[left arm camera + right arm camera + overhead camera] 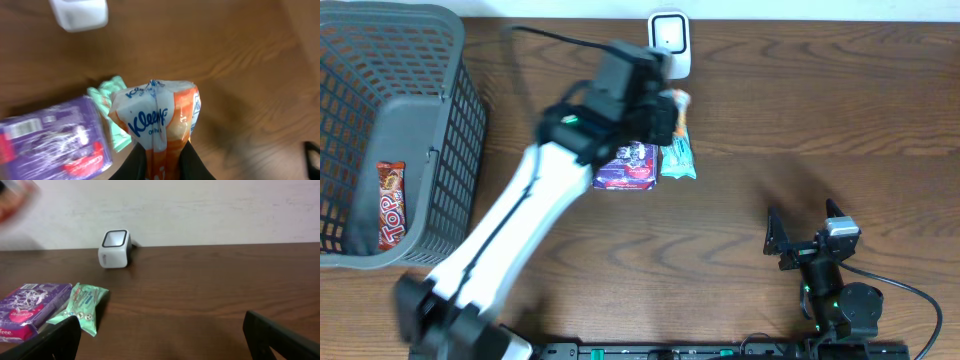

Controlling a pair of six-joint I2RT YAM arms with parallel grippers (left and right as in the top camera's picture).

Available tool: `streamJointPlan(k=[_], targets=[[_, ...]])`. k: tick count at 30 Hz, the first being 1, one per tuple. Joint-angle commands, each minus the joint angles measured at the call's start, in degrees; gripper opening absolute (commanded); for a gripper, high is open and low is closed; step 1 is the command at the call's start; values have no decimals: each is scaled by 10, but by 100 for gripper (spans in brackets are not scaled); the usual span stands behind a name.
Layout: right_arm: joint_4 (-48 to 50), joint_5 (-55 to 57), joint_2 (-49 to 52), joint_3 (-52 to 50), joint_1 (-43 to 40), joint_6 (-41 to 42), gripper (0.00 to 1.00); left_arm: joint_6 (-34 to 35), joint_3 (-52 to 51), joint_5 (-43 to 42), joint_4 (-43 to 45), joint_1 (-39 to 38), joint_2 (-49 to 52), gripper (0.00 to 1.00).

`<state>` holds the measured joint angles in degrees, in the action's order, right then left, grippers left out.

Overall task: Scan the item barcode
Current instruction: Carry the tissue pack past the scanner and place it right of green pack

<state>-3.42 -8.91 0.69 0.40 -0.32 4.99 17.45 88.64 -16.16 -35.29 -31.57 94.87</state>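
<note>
Dark brown wooden table (800, 120) carries everything. Biggest thing on it is the grey plastic mesh basket (450, 120), which fills the far left corner and runs down the left edge.

Next is the white left arm (510, 230), stretched from the near edge up toward the middle of the far edge. Its left gripper (164, 162) is clamped on the bottom of an orange-and-white Kleenex tissue pack (155, 120) - black fingers (131, 162) pinch it from both sides. The pack is up off the table, hanging over the spot between the scanner and the two packs lying flat.

The black right gripper (162, 342) sits near the near right corner, fingers spread wide apart, holding nothing.

A purple plastic-wrapped pack (628, 165) lies flat around the middle of the table, with the arm partly covering it from above. Touching its right side is a mint-green soft pack (677, 160).

The small white cube-shaped scanner (670, 40) stands at the far edge, near the middle - its dark window shows in the right wrist view.

Smallest: a red "Top" snack bar (390, 205), lying in the bottom of the basket on its left side.
</note>
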Motion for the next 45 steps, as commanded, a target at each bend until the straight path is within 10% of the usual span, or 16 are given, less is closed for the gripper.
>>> streamJointPlan(k=[1,8,16,28,40,45], targets=[[-2,4,-3,-1,-4,5,99,16,-4,5,35,-30,78,8],[-2,4,-3,-1,-4,5,99,28,-4,6,127,-51,191,9],[-2,4,-3,-1,-4,5,99,28,-4,36,150,-50,217,40],[-2,4,-3,-1,-4,5,99,28,-1,36,158,18,60,55],[-2,4,-3,-1,-4,5,99,27,-1,62,74,377,-192,59],[-2,4,-3,-1,-4,5,99,-38,-9,209,-57,524,-180,79]])
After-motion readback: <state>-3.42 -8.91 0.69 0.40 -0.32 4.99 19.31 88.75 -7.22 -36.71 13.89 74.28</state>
